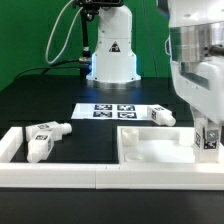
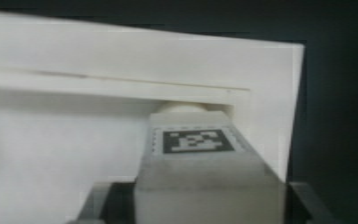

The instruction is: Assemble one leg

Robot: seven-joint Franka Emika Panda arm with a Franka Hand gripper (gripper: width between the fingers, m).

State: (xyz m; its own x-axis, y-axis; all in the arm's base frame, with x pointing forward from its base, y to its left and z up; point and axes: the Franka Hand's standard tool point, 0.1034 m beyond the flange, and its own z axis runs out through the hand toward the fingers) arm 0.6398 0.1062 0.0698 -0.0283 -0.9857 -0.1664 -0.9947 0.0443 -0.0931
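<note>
My gripper (image 1: 207, 128) is shut on a white leg (image 1: 209, 141) and holds it upright at the exterior view's right, over the right corner of the flat white tabletop (image 1: 150, 152). In the wrist view the leg (image 2: 197, 150) fills the space between the dark fingers (image 2: 115, 200). Its tagged face shows, and its round peg end (image 2: 190, 106) points at the tabletop (image 2: 105, 60) near an edge. Whether the peg touches the tabletop is hidden.
Two more legs (image 1: 42, 140) lie at the exterior view's left inside a white rim (image 1: 60, 175). Another leg (image 1: 165, 116) lies behind the tabletop. The marker board (image 1: 112, 110) lies in front of the robot base (image 1: 110, 55).
</note>
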